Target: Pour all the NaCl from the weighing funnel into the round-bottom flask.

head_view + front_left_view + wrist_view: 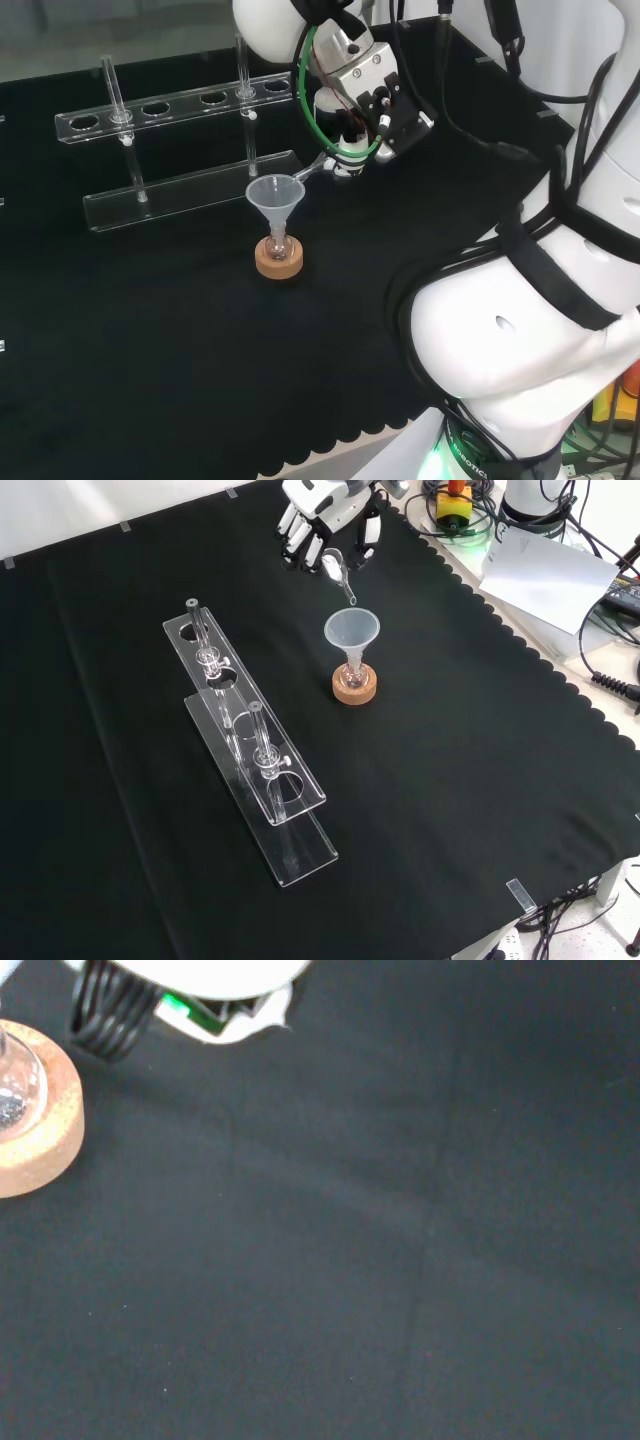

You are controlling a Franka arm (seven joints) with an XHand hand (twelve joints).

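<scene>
The hand [325, 520] is at the top of the front view, at about 12 o'clock from the flask. Its fingers [300, 542] are curled around the weighing funnel [338, 572], so it is holding it. The weighing funnel is a small clear scoop with a thin spout. It is tilted, and the spout points down at the big funnel [351, 632]. The tip of the spout is just above the rim of the big funnel, on its 12 o'clock side in the front view. I cannot tell if they touch.

The big funnel is clear and stands upright in the neck of the round-bottom flask [354, 673]. The flask is small and sits in a cork ring [355, 689] on the black cloth [450, 780]. In the wrist view, the cork ring [40, 1140] shows with a bit of the glass flask [15, 1085] on it.

In the head view, the hand [365, 110] is at about 2 o'clock from the big funnel [275, 195]. A clear test tube rack [250, 760] stands at about 8 o'clock from the flask in the front view, well apart from it.
</scene>
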